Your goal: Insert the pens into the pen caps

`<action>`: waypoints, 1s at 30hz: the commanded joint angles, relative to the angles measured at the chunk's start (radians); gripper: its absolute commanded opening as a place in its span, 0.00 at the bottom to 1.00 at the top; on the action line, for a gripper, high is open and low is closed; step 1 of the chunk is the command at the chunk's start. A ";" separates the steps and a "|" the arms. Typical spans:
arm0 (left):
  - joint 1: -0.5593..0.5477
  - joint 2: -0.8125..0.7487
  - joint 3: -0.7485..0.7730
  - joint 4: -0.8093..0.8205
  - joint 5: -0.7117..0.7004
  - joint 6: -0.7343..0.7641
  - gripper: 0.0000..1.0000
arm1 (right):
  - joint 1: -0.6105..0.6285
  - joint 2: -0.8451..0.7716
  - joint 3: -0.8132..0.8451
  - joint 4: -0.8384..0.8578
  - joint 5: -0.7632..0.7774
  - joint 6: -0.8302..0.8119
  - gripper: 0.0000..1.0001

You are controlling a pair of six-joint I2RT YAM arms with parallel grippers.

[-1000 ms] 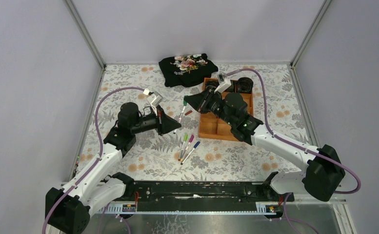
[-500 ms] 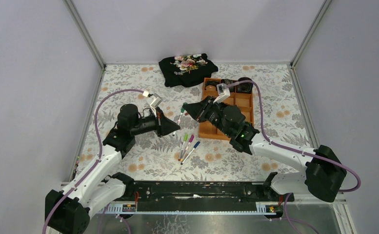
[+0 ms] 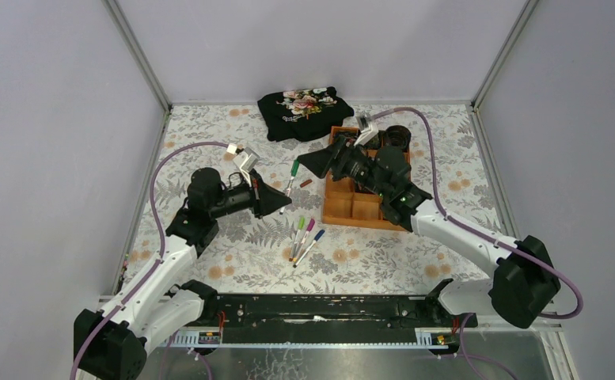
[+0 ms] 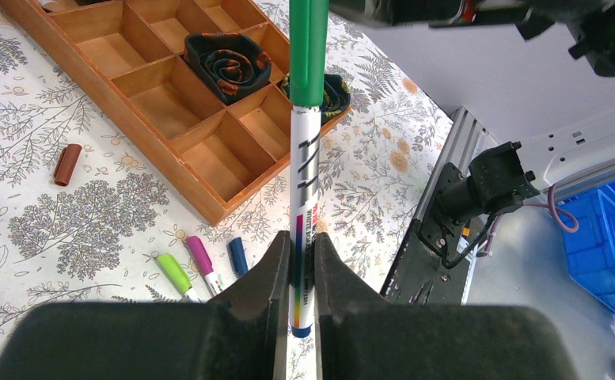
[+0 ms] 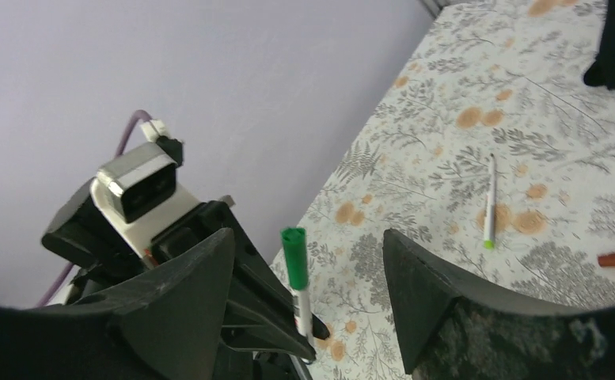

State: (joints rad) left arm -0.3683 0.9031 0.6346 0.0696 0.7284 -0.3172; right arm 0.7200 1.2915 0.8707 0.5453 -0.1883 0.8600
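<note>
My left gripper (image 4: 301,241) is shut on the lower end of a white-barrelled pen (image 4: 302,182) that stands upright and wears a dark green pen cap (image 4: 309,47). In the top view this left gripper (image 3: 280,204) holds the pen (image 3: 291,176) just left of the tray. My right gripper (image 5: 308,261) is open, its fingers apart on either side of the capped pen (image 5: 298,269) without touching it; in the top view the right gripper (image 3: 318,164) sits just right of the cap. Three capped pens (image 3: 305,238) lie on the table. A dark red cap (image 3: 306,183) lies loose.
An orange compartment tray (image 3: 343,212) stands under the right arm, with rolled ties (image 4: 226,67) in some cells. A black floral cloth (image 3: 304,104) lies at the back. An uncapped green-tipped pen (image 5: 489,207) lies on the flowered tabletop.
The right gripper has opened, leaving the green cap on the pen. The left gripper still holds the pen, shifted slightly.
</note>
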 commanded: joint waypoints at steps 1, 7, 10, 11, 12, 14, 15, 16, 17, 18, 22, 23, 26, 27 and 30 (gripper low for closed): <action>0.003 -0.010 0.004 0.071 0.029 -0.004 0.00 | -0.032 0.047 0.106 0.063 -0.192 -0.017 0.74; 0.003 -0.009 0.002 0.078 0.043 -0.006 0.00 | -0.034 0.145 0.184 0.071 -0.296 -0.024 0.66; 0.003 -0.010 0.002 0.078 0.039 -0.007 0.00 | -0.034 0.170 0.187 0.102 -0.346 -0.007 0.48; 0.004 -0.009 0.002 0.079 0.036 -0.008 0.00 | -0.034 0.172 0.181 0.103 -0.353 -0.007 0.37; 0.004 -0.011 0.003 0.080 0.034 -0.009 0.00 | -0.034 0.169 0.172 0.100 -0.354 -0.008 0.27; 0.003 -0.012 0.004 0.081 0.031 -0.010 0.00 | -0.033 0.164 0.150 0.092 -0.354 -0.012 0.13; 0.003 -0.013 0.004 0.081 0.030 -0.013 0.00 | -0.033 0.161 0.138 0.081 -0.355 -0.015 0.06; 0.002 -0.015 0.005 0.083 0.025 -0.016 0.00 | -0.032 0.158 0.124 0.077 -0.355 -0.015 0.01; 0.003 -0.016 0.005 0.085 0.021 -0.019 0.00 | -0.031 0.153 0.110 0.074 -0.355 -0.013 0.00; 0.004 -0.020 0.004 0.091 0.020 -0.031 0.00 | -0.028 0.150 0.089 0.072 -0.355 -0.011 0.00; 0.003 -0.030 -0.017 0.187 0.023 -0.109 0.00 | 0.002 0.139 0.043 0.055 -0.354 -0.007 0.00; 0.003 -0.030 -0.017 0.205 0.022 -0.124 0.00 | 0.012 0.138 0.036 0.044 -0.357 -0.010 0.00; 0.003 -0.036 0.000 0.227 0.015 -0.136 0.00 | 0.045 0.134 0.011 0.012 -0.371 -0.017 0.00; 0.003 -0.037 0.009 0.231 0.012 -0.138 0.00 | 0.056 0.132 -0.003 0.007 -0.377 -0.016 0.00; 0.005 -0.040 0.029 0.249 0.007 -0.150 0.00 | 0.087 0.130 -0.037 0.002 -0.405 -0.003 0.00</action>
State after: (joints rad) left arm -0.3729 0.8967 0.6014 0.0734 0.7860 -0.4217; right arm 0.7170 1.4326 0.9012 0.6430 -0.4599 0.8616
